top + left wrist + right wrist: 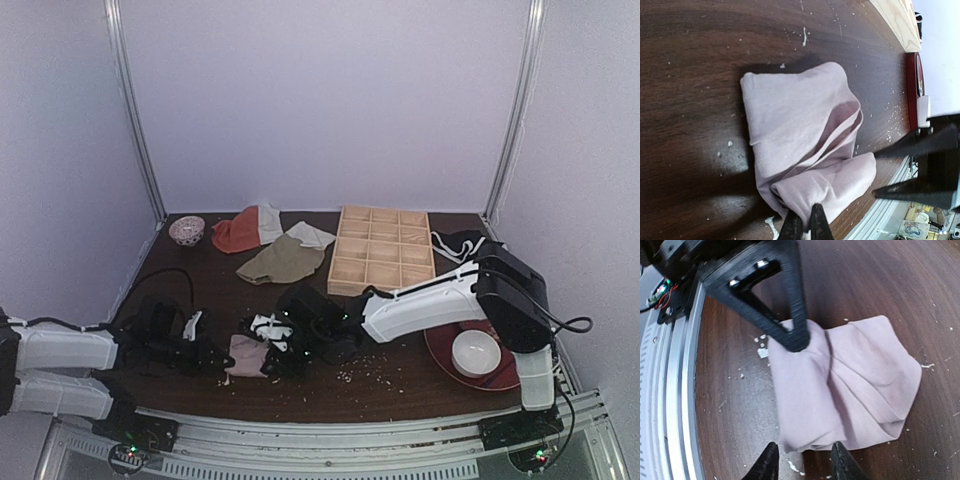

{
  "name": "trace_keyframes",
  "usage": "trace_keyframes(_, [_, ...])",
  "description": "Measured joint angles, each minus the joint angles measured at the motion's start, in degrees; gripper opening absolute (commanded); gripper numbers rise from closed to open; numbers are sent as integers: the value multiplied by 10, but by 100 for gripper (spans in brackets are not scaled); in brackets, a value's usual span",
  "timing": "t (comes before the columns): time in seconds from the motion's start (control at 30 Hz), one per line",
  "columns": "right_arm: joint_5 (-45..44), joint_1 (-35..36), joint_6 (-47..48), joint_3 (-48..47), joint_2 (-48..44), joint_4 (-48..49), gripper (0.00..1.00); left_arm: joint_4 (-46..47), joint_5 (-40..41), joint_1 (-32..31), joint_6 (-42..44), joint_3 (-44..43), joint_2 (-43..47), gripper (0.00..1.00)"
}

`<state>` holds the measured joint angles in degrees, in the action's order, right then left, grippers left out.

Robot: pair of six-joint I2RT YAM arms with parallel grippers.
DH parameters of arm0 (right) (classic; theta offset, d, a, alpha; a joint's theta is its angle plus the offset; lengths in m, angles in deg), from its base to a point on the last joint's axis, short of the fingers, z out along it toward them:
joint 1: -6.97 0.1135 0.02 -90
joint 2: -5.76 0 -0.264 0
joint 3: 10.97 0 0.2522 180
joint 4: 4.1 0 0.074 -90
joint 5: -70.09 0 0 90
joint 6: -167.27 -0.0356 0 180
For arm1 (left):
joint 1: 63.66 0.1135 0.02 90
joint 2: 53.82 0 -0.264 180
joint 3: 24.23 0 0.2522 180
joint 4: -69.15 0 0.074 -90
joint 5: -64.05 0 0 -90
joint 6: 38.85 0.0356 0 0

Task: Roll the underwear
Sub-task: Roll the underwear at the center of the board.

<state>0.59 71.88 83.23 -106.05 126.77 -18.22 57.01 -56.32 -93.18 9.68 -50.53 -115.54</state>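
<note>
The underwear point(245, 357) is a mauve-pink bundle, partly rolled, at the near middle of the table. Its white waistband does not show. In the left wrist view the underwear point(795, 125) has a rolled fold at its near end, and my left gripper point(804, 222) is shut on that fold. In the right wrist view my right gripper point(805, 462) is open, with its fingertips point(767, 465) on either side of the near end of the underwear point(860, 385). The left gripper's black finger point(790, 315) presses on the cloth's far end. In the top view the left gripper point(212, 358) and the right gripper point(278, 345) flank the bundle.
A wooden compartment box point(383, 248) stands at the back. An olive-green cloth point(282, 260), an orange-red and white cloth point(245, 230) and a small bowl point(187, 230) lie at the back left. A red plate point(442, 358) with a white bowl point(476, 350) is at the right. Crumbs dot the table.
</note>
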Motion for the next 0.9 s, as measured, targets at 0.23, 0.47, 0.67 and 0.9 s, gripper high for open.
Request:
trace_keyframes(0.23, [-70, 47, 71, 33, -4, 58, 41, 0, 1, -2, -2, 0, -3, 0])
trace_keyframes(0.47, [-108, 52, 115, 33, -4, 107, 42, 0, 2, -2, -3, 0, -3, 0])
trace_keyframes(0.67, [-143, 58, 133, 18, -3, 100, 42, 0, 2, -2, -4, 0, -3, 0])
trace_keyframes(0.9, [-153, 60, 131, 37, -12, 96, 41, 0, 2, -3, -5, 0, -3, 0])
